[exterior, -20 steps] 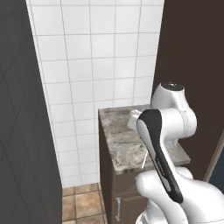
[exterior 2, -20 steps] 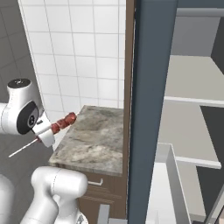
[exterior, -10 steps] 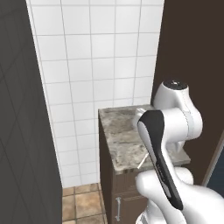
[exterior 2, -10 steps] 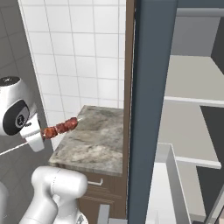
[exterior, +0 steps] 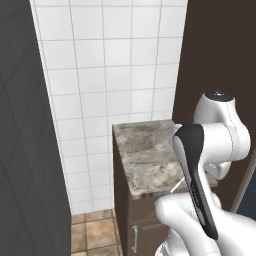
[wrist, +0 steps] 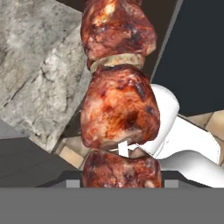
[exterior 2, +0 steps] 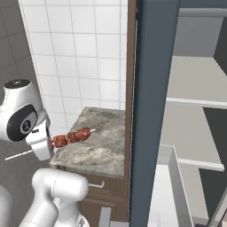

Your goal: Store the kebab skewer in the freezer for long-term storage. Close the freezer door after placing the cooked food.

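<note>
The freezer (exterior 2: 195,115) stands open in the right base view, its pale grey shelves bare as far as can be seen, well off to the right of the fingers. The freezer door (exterior 2: 153,111) shows edge-on as a tall slate-blue slab between the fingers and the shelves, with grey inner bins low beside it. So the storing judges as less than half done: the kebab skewer (exterior 2: 71,136) is lifted and held, but not yet inside, and the door is not yet shut.

The marble-topped brown cabinet (exterior 2: 95,144) sits just beyond the fingers, under the far end of the skewer, against the white tiled wall (exterior: 105,75).

The white arm folds up tight on itself, its upper link raised and the wrist turned so the hand sits low at the left of the right base view. The gripper (exterior 2: 44,144) clamps the skewer near the meat, the chunks reaching out from the fingers toward the cabinet and the bare stick trailing the other way. In the hand view the reddish-brown chunks run straight away from the fingers, very close to the lens.
</note>
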